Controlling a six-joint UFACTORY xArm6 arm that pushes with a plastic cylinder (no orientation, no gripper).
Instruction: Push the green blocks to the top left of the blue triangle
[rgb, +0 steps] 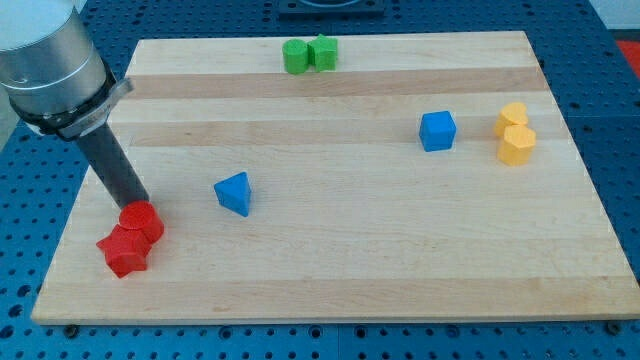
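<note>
Single camera view of a pale wooden board (330, 270) lying on a blue perforated table (615, 60). The arm enters from the upper left of the frame as a grey cylindrical housing (50, 60), from which the dark rod (115, 170) slopes down toward the lower left of the board. The tool is a plain rod with nothing to open or close and clamps on nothing. My tip (143, 207) sits at the upper edge of the red blocks, touching or just beside them; its very end is partly hidden by them, so contact cannot be confirmed.

Two red blocks lie in the lower left of the frame, pressed together: a red cylinder-like block (141, 221) above and a red star-like block (124, 250) below it.

The blue triangle (234, 193) stands left of centre, to the right of the red pair and apart from it.

The two green blocks (309, 54) sit touching side by side at the top edge of the board, just left of centre, above and to the right of the blue triangle and well apart from it and from my tip.

A blue cube (437, 130) rests in the right half. Two yellow blocks (514, 133), one touching the other, stand near the right edge, to the right of the blue cube
</note>
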